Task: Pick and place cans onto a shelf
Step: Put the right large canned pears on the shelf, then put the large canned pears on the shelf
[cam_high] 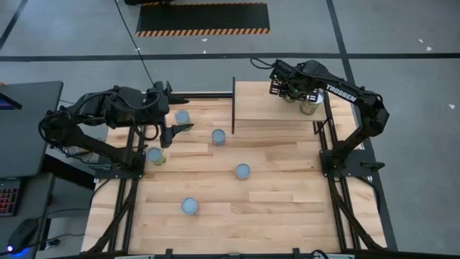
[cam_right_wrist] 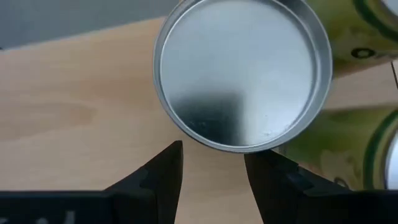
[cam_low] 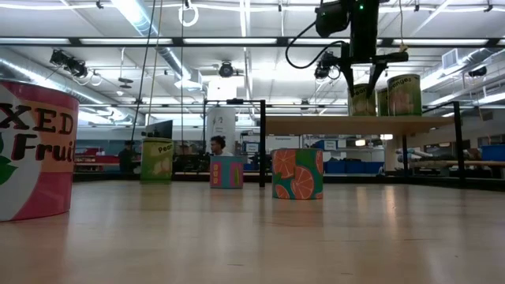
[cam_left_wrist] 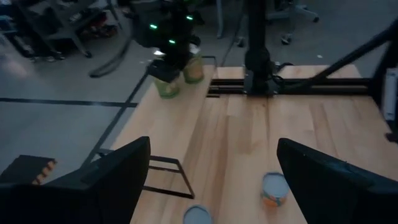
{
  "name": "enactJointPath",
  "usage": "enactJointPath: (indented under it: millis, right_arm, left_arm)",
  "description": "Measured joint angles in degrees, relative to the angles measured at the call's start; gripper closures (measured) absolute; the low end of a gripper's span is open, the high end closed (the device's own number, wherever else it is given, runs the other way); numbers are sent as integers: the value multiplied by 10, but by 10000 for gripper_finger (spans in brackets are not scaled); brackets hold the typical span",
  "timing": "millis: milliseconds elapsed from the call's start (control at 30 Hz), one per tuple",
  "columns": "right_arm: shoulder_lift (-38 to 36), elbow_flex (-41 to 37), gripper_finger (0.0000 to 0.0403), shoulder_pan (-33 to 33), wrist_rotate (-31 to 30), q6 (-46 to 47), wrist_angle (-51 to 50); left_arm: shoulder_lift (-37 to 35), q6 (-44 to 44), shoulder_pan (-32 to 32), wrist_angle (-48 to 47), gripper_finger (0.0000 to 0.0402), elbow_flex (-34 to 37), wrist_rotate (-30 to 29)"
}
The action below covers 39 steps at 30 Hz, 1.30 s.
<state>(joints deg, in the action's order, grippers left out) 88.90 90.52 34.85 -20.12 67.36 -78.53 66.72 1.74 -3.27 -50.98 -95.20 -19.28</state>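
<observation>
The light-wood shelf point(cam_high: 266, 104) stands at the table's far right, with a thin, open dark frame point(cam_high: 233, 95) at its left edge. Three yellow-green cans point(cam_low: 404, 95) stand on it. My right gripper point(cam_high: 295, 92) points down, open, just above the silvery top point(cam_right_wrist: 242, 74) of one of them point(cam_low: 361, 101); the whole top shows beyond the fingertips. My left gripper point(cam_high: 172, 109) hovers open and empty over the table's far left, beside a can point(cam_high: 182, 116). More cans stand on the planks point(cam_high: 218, 137) point(cam_high: 155, 155) point(cam_high: 242, 171).
Another can point(cam_high: 189, 206) stands near the table's front and fills the low view's left point(cam_low: 31, 150). The black frame rails point(cam_high: 327, 144) run along both sides of the table. A person point(cam_low: 217, 144) sits in the room behind. Bare planks lie at the front right point(cam_high: 287, 208).
</observation>
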Motion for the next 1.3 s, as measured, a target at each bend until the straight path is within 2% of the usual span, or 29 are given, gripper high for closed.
enactJointPath:
  millis: [367, 533, 733, 833, 1033, 1167, 1300]
  right_arm:
    - [0, 0, 224, 2, -33, -4, 10]
    - [0, 0, 224, -5, -40, -18, 22]
    - [-1, 33, 224, -89, -37, -16, 37]
    - [-1, 65, 224, -146, -41, -21, 63]
    - [-1, 125, 224, -232, -47, -91, 152]
    - [-1, 159, 224, -262, -47, -148, 201]
    - [-1, 183, 218, -279, -35, -187, 222]
  left_arm:
    - [0, -15, -2, -10, 45, 0, 18]
    - [0, -44, -2, -68, 45, 0, 26]
    - [0, -105, 1, -206, 45, 0, 24]
    - [-1, -139, 25, -267, 45, 8, 13]
    - [-26, -188, 101, -203, 45, 133, 11]
    - [-25, -197, 150, -108, 44, 231, 11]
    - [2, -215, 219, -41, 44, 290, 31]
